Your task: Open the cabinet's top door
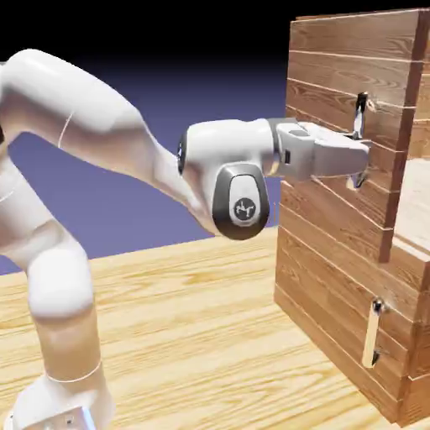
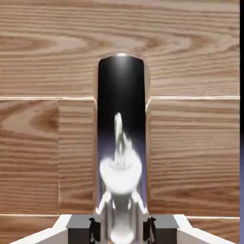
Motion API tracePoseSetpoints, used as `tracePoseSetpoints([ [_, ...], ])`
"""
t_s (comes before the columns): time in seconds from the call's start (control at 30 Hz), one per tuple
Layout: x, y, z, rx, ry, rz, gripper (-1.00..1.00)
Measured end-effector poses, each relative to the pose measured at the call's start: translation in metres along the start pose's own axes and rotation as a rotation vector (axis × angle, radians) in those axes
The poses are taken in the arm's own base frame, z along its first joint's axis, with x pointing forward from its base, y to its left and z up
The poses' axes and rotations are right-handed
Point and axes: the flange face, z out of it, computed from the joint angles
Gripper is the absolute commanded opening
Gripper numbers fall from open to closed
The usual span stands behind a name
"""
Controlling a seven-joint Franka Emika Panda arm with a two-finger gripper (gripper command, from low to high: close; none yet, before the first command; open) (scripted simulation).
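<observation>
gripper (image 1: 359, 156): at the grey bar handle (image 1: 360, 138) of the top door (image 1: 353, 126); in the hand view the bar (image 2: 121, 143) runs up between the two finger tips (image 2: 94, 228) and fills the gap, so it reads as clamped on the handle, fingers either side of the bar

step: grasp looks made, pull appears under way – top door's handle-side edge already stands a bit proud of the cabinet (image 1: 336, 285) front, w/ a gap showing behind it at the exterior view's right

next move: prob. draw the handle back toward the robot along an arc about the hinge, wrist turning w/ the door so the bar doesn't twist out of the fingers; hinge side can't be told for sure from these views

arm (image 1: 101, 159): stretched level from lower left, elbow bent, so it seems to have reach left for pulling back

room: open air over the counter (image 1: 185, 327) between robot base and cabinet, nothing standing in the swing path as far as seen

edges: door's lower edge sits just above the shorter lower door; its cream handle (image 1: 373, 333) is well below the gripper, apart from it

risk: straight pull w/o following the arc could slip the grip off the smooth bar

far: plain blue-violet backdrop only
</observation>
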Motion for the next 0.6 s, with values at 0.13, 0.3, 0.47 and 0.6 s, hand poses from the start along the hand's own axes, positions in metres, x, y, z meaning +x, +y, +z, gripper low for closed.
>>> tracePoseSetpoints([
  [0.13, -0.002, -0.002, -0.007, -0.013, 0.012, 0.0, -1.0],
  [0.3, -0.007, -0.007, -0.026, -0.044, 0.044, 0.002, -1.0],
  [0.47, -0.018, -0.018, -0.059, -0.102, 0.102, 0.0, -1.0],
  [0.6, -0.019, -0.019, -0.062, -0.108, 0.109, -0.001, -1.0],
])
